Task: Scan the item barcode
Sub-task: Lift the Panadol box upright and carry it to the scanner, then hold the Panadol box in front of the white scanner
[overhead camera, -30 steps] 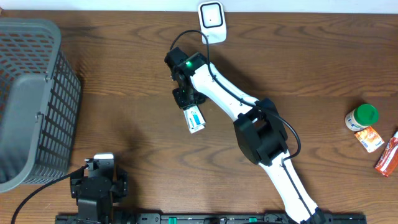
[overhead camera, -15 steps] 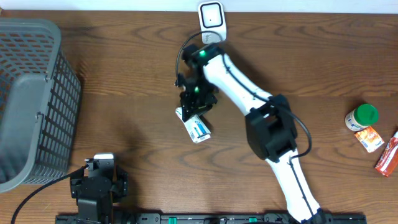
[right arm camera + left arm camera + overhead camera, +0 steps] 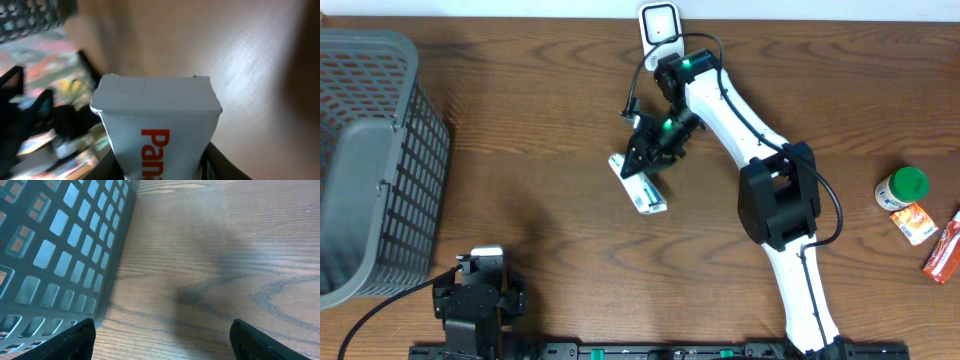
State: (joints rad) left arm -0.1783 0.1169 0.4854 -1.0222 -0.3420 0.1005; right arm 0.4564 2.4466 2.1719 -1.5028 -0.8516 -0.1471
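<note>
Though white, the box [image 3: 157, 115] bears orange lettering.

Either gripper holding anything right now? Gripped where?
The right gripper holds the small white box, pinched across its sides near one end, with the rest sticking out free. The left gripper is open and holds nothing.

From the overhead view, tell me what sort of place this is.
Probably a mock shop checkout: a white barcode scanner at the far edge, a grey mesh basket at left, packaged goods at right.
</note>
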